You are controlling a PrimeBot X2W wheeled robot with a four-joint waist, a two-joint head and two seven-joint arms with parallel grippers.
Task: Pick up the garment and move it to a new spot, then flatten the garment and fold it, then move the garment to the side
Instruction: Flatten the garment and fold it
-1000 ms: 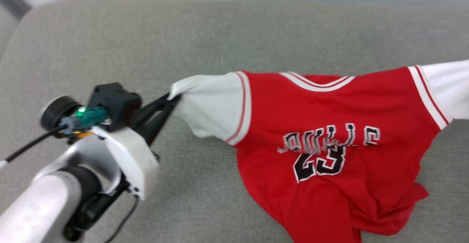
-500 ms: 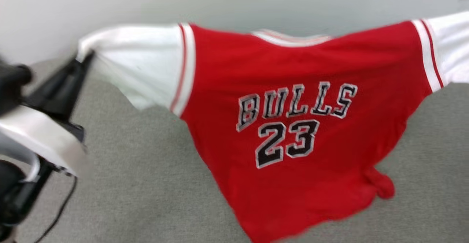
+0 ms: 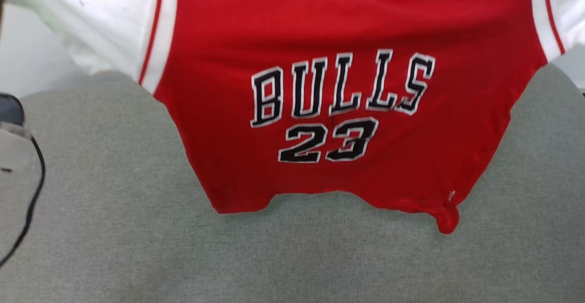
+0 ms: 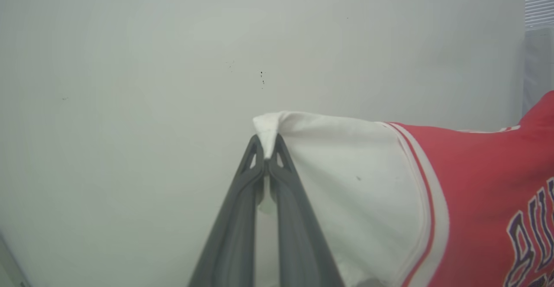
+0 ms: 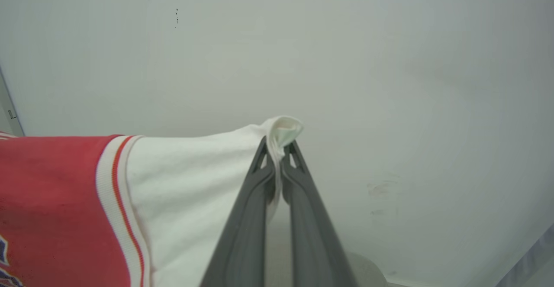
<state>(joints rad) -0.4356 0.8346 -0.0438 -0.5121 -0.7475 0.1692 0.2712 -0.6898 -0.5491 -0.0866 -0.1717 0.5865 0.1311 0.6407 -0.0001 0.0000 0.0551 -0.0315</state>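
Note:
The garment, a red jersey with white sleeves, striped trim and dark "BULLS 23" lettering, hangs spread in the air above the grey cushion. Its lower hem dangles just over the fabric surface. In the left wrist view my left gripper is shut on the tip of one white sleeve. In the right wrist view my right gripper is shut on the tip of the other white sleeve. The jersey is stretched between the two grips.
A pale wall stands behind the lifted jersey. A black cable and part of my left arm show at the left edge of the head view. The grey cushion reaches across the whole foreground.
The jersey has been lifted from lying partly on the cushion to hanging spread in the air. The head view has tilted, and my left arm has slid out towards its left edge.

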